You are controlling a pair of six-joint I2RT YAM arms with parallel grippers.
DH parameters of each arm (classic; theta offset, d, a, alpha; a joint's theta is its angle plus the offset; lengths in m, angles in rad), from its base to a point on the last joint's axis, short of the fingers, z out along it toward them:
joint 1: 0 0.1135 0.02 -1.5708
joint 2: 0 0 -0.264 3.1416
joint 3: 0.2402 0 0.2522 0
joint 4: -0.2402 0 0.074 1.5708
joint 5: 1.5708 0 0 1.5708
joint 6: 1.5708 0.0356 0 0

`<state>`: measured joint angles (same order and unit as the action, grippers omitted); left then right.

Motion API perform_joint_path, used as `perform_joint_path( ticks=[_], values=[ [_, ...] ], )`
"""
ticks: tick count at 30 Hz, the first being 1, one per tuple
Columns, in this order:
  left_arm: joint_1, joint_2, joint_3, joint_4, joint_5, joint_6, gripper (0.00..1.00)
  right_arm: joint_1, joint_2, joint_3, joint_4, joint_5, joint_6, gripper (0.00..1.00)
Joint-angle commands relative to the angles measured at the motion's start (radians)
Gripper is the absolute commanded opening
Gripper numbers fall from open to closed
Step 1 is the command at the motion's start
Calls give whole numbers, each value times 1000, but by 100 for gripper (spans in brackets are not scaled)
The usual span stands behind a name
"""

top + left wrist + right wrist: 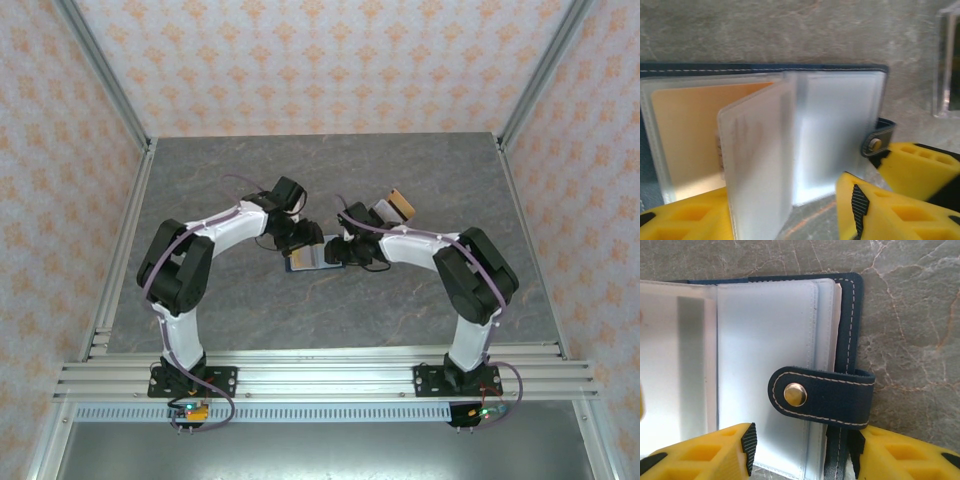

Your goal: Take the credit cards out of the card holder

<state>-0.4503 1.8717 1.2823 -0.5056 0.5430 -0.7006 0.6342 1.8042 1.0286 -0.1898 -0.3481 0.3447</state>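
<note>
Spotting an orange-brown card [690, 135] sitting in the leftmost pocket, probably the next one to pull. Straddling a raised clear sleeve [760, 165] with left gripper [790, 215], fingers apart, not pinching. Keeping card holder [308, 256] open and flat at centre of grey table [250, 170]. Bracketing the snap tab [822, 395] edge with right gripper [802, 450]; not managing to tell whether clamping or merely resting. Noting loose cards [393, 207] lying behind right arm. Advising: pinning cover down on right, folding sleeve aside, pinching only the card's exposed edge, sliding it along the pocket, avoiding lifting the whole holder.
</note>
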Motion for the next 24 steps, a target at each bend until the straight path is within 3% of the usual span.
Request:
perform_joint_path(
  ticks=[1,17,21,24],
  values=[
    [-8,-49,-23,70,63,-13,59,4,-52,-57,68,47,17,55],
    [-54,7,11,163,112,-69,57,-8,-301,-247,253,190,55,55],
    [-52,-8,19,107,30,-56,55,-8,-314,-256,272,165,47,54],
    [-34,-33,-7,87,-36,-65,50,-8,-282,-227,250,119,36,45]
  ],
)
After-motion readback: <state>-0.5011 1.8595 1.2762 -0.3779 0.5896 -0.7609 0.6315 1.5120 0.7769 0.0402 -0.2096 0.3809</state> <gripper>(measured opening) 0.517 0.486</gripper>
